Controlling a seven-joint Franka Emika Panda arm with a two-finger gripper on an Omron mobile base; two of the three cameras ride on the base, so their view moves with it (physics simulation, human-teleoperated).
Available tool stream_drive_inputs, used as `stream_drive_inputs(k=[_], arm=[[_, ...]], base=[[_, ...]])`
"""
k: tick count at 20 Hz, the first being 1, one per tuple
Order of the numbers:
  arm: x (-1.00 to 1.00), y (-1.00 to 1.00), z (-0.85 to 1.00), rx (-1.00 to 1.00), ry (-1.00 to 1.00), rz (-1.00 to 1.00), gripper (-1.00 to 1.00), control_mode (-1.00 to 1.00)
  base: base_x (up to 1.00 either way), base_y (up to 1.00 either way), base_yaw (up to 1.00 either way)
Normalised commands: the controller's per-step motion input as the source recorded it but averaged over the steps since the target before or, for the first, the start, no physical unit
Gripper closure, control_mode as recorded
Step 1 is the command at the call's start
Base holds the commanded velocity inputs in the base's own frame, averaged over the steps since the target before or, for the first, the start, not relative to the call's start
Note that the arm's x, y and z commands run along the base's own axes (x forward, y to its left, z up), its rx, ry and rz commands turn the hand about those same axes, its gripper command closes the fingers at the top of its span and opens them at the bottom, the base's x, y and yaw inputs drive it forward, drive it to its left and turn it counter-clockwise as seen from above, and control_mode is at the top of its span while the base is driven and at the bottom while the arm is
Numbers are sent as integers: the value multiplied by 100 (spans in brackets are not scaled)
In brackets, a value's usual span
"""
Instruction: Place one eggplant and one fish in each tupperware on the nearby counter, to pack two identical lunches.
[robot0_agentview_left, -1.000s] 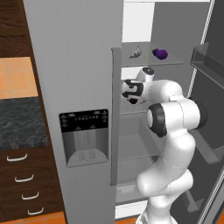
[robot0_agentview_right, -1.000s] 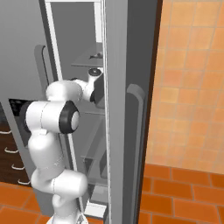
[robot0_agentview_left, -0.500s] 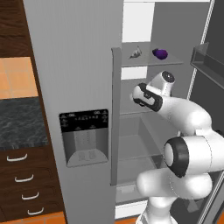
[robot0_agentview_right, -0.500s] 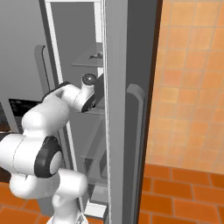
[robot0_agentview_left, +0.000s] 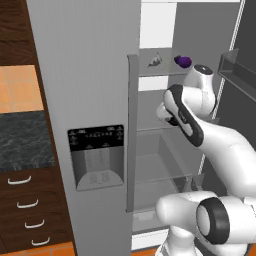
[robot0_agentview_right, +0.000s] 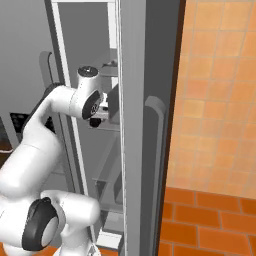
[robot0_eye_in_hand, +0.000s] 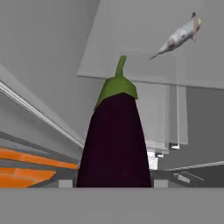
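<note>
A dark eggplant (robot0_eye_in_hand: 114, 140) is right in front of the hand camera. It looks almost black. Its long side runs up the picture, and its green cap and thin stem point up and away from the camera. Its fat end sits down low, where the fingers of the tool would be. The fingers are hidden behind it, so I cannot tell for sure how the tool is set, but the eggplant looks held in it.

In the left base view, the tool (robot0_agentview_left: 165, 111) is inside the open fridge, below the top shelf (robot0_agentview_left: 160, 71). In the right base view, the tool (robot0_agentview_right: 100, 111) is tucked behind the edge of the fridge door (robot0_agentview_right: 140, 150).

A second eggplant (robot0_agentview_left: 183, 61) lies on the top shelf. It is bright purple and it lies on its side. One fish (robot0_agentview_left: 155, 60) lies near it on the same shelf, a little apart. The fish is silvery grey. In the hand view, the fish (robot0_eye_in_hand: 180, 36) is at the top right, with its thin tail pointing down and to the left.

So I count two eggplants and one fish.

To the left of the fridge there is a dark stone surface (robot0_agentview_left: 25, 142). Under it are brown drawers (robot0_agentview_left: 25, 210) with four curved silver handles.
</note>
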Motion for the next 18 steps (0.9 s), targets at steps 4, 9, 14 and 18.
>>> stream_drive_inputs(k=[4, 9, 14, 18], arm=[[-100, 0, -20, -22, 5, 0, 100, -100], [-100, 0, -68, -12, 0, 0, 100, -100], [-52, 0, -9, 0, 0, 1, 100, -100], [-16, 0, 0, 0, 0, 0, 100, 100]], base=[[0, 0, 0], [0, 0, 0], [0, 0, 0], [-19, 5, 0]])
